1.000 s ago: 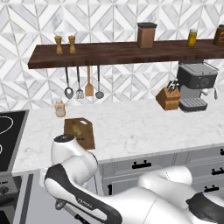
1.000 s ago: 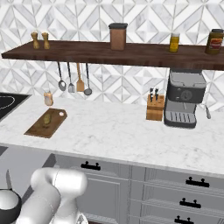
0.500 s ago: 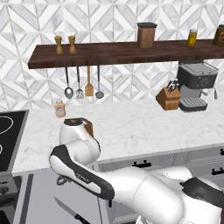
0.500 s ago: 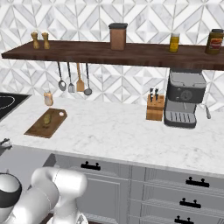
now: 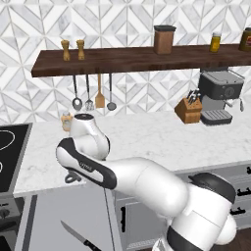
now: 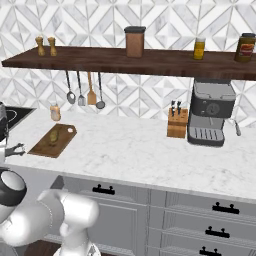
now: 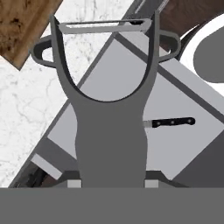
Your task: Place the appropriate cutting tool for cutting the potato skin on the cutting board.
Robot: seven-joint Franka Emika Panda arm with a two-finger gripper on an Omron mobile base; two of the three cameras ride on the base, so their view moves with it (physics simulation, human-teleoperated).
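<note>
In the right base view the cutting board (image 6: 52, 141) lies on the counter (image 6: 150, 155) near its left front edge, and the potato (image 6: 54, 135) rests on the board, a little toward 12 o'clock from its middle. In the hand view the claw (image 7: 112, 181) is closed on the handle of the peeler (image 7: 107, 109), whose looped head points to 12 o'clock. A corner of the board shows at 11 o'clock there, and the knife (image 7: 169, 122) lies in the open drawer at 3 o'clock of the peeler.

The peeler seems to hang over the counter's front edge, not yet over the board. To do the step well, I think the claw should carry it toward 11 o'clock until the whole tool is above bare wood, beside the potato and not on it, then lower it nearly flat before opening. Releasing too early can let it slide off the counter edge.
</note>
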